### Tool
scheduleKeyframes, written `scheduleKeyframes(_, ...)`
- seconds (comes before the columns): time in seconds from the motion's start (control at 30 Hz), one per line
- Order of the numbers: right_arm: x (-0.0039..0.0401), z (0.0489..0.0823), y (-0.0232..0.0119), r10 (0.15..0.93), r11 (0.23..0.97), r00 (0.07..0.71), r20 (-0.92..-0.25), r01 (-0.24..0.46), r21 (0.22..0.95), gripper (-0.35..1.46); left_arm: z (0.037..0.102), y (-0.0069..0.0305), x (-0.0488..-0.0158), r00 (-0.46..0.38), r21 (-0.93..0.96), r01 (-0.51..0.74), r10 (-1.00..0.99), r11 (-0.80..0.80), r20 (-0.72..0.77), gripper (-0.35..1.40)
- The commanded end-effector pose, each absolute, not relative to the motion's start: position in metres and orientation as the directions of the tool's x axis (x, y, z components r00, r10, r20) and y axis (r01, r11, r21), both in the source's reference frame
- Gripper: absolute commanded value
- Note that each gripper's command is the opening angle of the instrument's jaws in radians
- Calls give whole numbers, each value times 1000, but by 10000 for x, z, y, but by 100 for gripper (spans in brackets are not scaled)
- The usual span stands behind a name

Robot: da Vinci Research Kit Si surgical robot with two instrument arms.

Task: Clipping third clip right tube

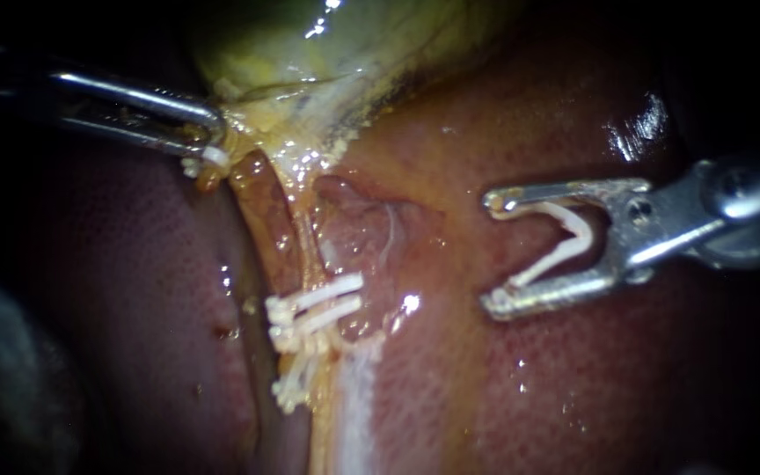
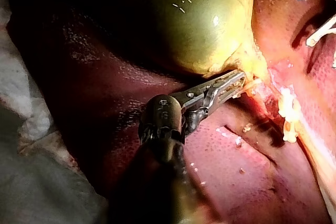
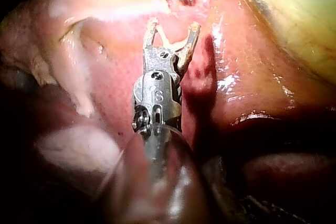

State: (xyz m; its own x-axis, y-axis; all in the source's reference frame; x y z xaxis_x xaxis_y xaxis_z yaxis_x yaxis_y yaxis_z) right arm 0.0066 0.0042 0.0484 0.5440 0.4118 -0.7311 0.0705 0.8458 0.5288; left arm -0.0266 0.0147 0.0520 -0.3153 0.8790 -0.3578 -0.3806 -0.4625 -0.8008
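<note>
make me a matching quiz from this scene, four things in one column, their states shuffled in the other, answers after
1 left silver instrument
2 right silver instrument
3 yellow-green gallbladder
4 closed white clips

A clamped across the pale tube
B jaws wide apart, holding an open white clip
C jaws shut on the gallbladder's neck
D glossy, above the red-brown liver

Pairs: 1-C, 2-B, 3-D, 4-A

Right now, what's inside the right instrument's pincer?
A white clip, spread in a V, is held in the right instrument's pincer. Nothing else lies inside it; only liver shows behind. How the clip's legs seat in the metal is hidden.
</note>
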Motion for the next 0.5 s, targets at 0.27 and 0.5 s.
scheduleKeyframes(0.27,125,510,40,562,760,520,-644,-17,650,47,524,142,-270,-320,-803,-375,877,-464,-357,-35)
scheduleKeyframes(0.5,158,548,35,624,695,534,-571,-47,717,45,524,139,-271,-322,-804,-372,877,-463,-356,-35)
